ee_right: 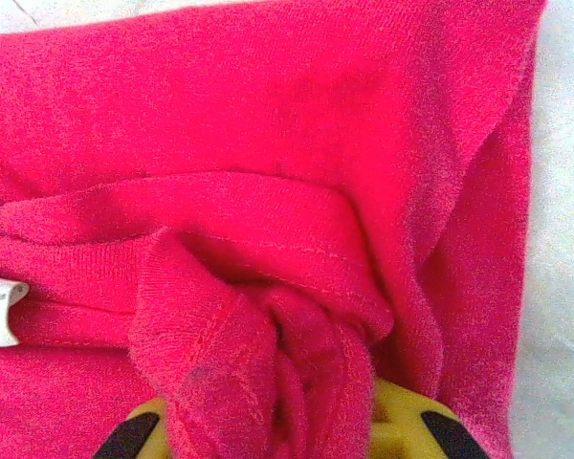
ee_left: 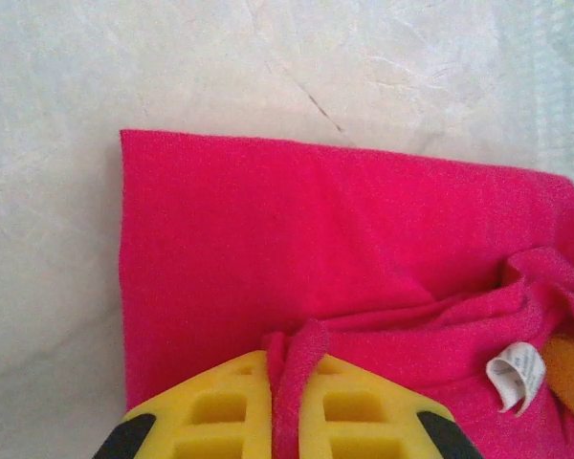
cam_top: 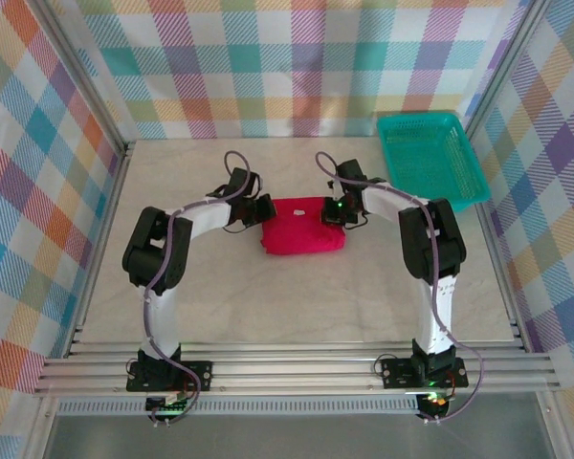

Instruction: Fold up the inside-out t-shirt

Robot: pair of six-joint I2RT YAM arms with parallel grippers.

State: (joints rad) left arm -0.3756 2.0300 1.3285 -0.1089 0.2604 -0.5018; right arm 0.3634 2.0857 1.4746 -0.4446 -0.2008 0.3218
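Top view, t-shirt: the bright red t-shirt (cam_top: 301, 229) lies as a compact, roughly square folded block on the middle of the table (cam_top: 297, 306), between the two arms.
Top view, left gripper: the left gripper (cam_top: 264, 212) meets the block's left edge near its far corner.
Top view, right gripper: the right gripper (cam_top: 333, 212) sits on the block's far right corner.
Top view, surroundings: the table is pale and faintly marbled. A teal plastic mesh basket (cam_top: 430, 158) stands at its far right corner, and the walls (cam_top: 287, 67) are pastel plaid.
Left wrist, cloth: soft, finely napped knit with a flat top layer and straight, crisp left and far edges. The near layers are rumpled, and a small white neck tag (ee_left: 517, 375) curls up on the right.
Left wrist, tool: the yellow ribbed fingers are pressed together, pinching a thin upright ridge of red cloth.
Right wrist, cloth: a stitched hem rolls into thick, rounded folds, and the tag's edge shows at the left.
Right wrist, tool: the yellow fingers are closed, with a gathered wad of cloth bunched between and over them.
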